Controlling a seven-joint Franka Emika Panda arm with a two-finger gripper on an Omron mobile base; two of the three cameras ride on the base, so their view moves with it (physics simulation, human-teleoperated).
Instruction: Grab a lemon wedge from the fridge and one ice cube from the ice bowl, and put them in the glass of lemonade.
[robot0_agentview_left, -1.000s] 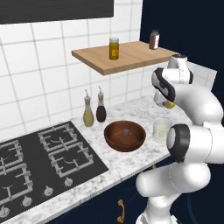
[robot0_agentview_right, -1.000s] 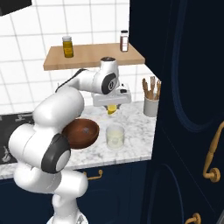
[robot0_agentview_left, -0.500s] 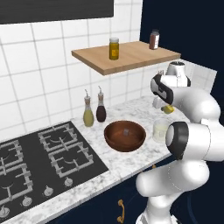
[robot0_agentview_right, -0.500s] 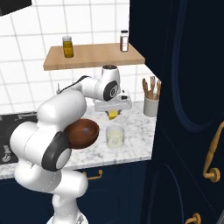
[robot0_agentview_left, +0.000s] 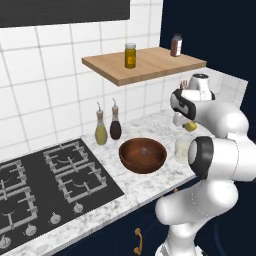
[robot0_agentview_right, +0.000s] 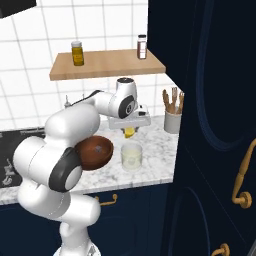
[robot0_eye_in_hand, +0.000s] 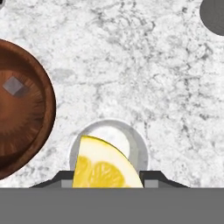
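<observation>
the pincer is gripping the lemon wedge and hanging over the glass, which is sitting on the counter directly below, slightly nearer. the bowl is lying just left, holding the ice cube.

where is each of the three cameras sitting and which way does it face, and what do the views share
Left base view: behind the arm on its left, facing forward and down at the counter, stove and ice bowl; the white arm rises at lower right.
Right base view: behind on the right, facing the same counter beside the navy cabinets; the arm rises at lower left.
Hand view: on the hand, facing straight down at the glass of lemonade; the gripper holds the lemon wedge.
Shared: bowl, glass and wedge appear in all three.
</observation>
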